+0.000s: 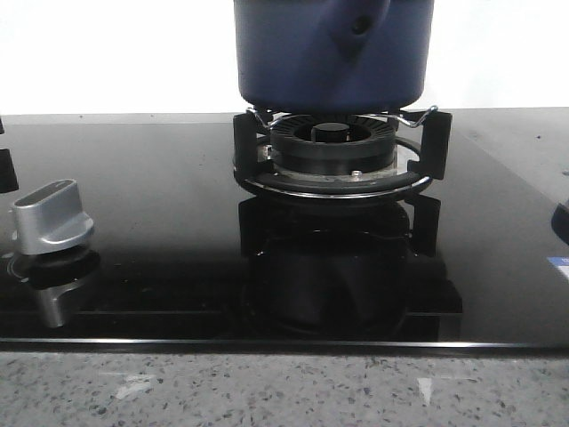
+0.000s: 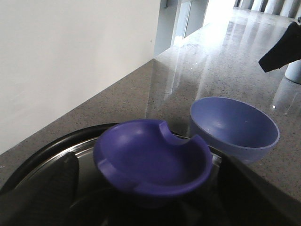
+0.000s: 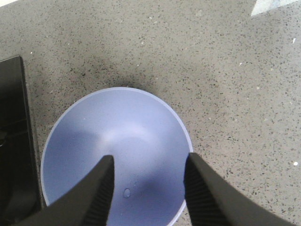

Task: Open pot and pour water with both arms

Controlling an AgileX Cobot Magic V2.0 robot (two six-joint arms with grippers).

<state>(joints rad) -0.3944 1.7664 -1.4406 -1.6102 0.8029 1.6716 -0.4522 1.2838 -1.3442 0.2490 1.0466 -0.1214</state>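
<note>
Speckled counter | front: pot on burner | right fingers spread over bowl | left fingers: cannot tell

I am working in a kitchen. A black glass cooktop is set into a speckled stone counter, with a gas burner under a metal pan support and a silver control knob at my left. A pot sits on the burner, and a pale blue bowl stands on the counter.
</note>
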